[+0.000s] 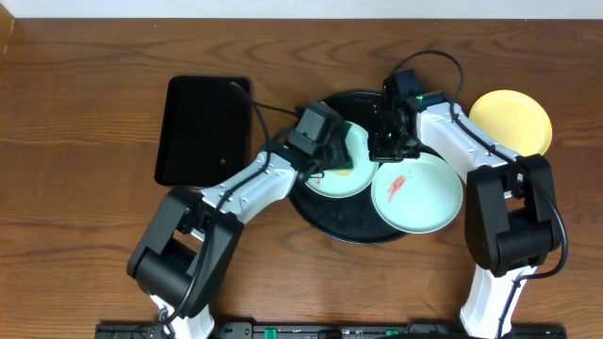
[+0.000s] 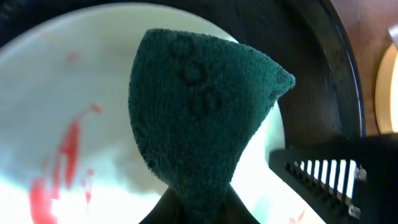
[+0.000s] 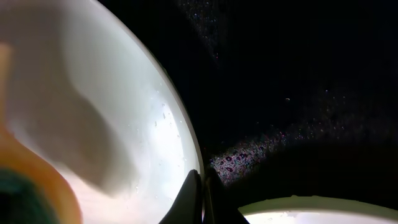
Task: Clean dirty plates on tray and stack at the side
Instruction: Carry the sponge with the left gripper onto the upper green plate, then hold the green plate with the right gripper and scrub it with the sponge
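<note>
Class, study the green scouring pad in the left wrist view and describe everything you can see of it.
The scouring pad is a dark green, coarse, fibrous sheet with faint ring-shaped marks on its face. It is folded into a cone-like shape, broad at the top and narrowing downward to where the left tool pinches it shut. It sits over a pale mint plate streaked with red, which lies on the round black tray. Whether the pad actually touches the plate cannot be told.
</note>
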Controlling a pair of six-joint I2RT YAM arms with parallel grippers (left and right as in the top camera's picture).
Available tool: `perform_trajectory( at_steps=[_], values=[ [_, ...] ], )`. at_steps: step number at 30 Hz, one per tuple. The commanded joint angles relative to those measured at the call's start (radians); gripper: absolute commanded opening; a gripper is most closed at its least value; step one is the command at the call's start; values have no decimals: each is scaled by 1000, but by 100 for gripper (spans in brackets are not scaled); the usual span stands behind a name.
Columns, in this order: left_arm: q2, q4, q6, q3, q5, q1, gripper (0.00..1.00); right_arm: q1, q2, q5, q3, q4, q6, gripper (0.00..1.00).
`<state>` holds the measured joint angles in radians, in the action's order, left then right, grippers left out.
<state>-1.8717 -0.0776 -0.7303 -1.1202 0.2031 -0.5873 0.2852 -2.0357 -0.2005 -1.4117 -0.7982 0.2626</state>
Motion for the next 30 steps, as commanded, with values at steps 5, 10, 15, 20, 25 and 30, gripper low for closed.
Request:
perform_trajectory(
  at_steps=[5,10,15,20,25,30],
  values=[
    [-52,0,-12,4,-47,-13,13,7,-12,16,2,-5,-9,1],
    [-111,-45,-8,4,-106,-13,13,7,-12,16,2,-10,-9,1],
    [-148,-121,19,4,-216,-13,12,6,-12,16,2,-10,-9,1],
    [-135,-180,119,3,-361,-13,12,6,-12,17,2,-9,-9,1],
    [-90,-230,136,3,-529,-13,11,6,-12,17,2,-10,-10,1],
    [-27,-231,216,3,-643,-13,11,6,-12,17,2,-11,-10,1]
  ],
)
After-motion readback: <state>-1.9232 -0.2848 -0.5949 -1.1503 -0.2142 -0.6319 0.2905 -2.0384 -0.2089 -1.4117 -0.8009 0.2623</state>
